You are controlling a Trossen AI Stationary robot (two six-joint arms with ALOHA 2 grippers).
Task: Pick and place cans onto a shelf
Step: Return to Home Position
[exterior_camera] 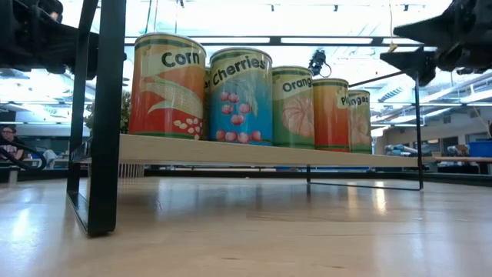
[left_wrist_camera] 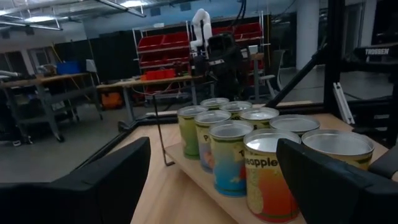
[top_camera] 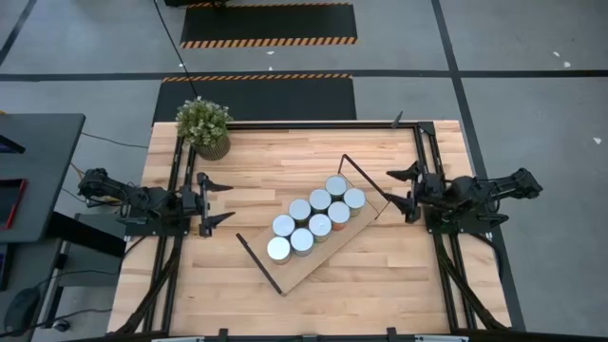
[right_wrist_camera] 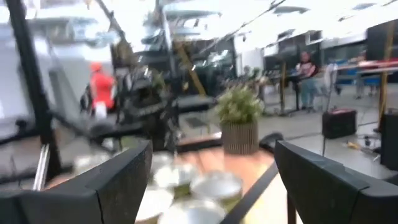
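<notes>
From above, your nine cans (top_camera: 313, 220) sit in two rows on the shelf (top_camera: 296, 271), mid worktop (top_camera: 275, 157). The left end effector (top_camera: 226, 201) and right end effector (top_camera: 386, 194) flank it, fingers spread wide, holding nothing. Down low the labels read "Corn" and "Cherries". The left wrist catches "apple".

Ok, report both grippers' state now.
Left gripper: open, empty, at the table's left side.
Right gripper: open, empty, at the table's right side.

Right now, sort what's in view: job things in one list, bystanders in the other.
Job: cans, standing on the shelf; left gripper and right gripper, both open, off to either side of the shelf.
Bystanders: plant, on a corner of the table.
</notes>
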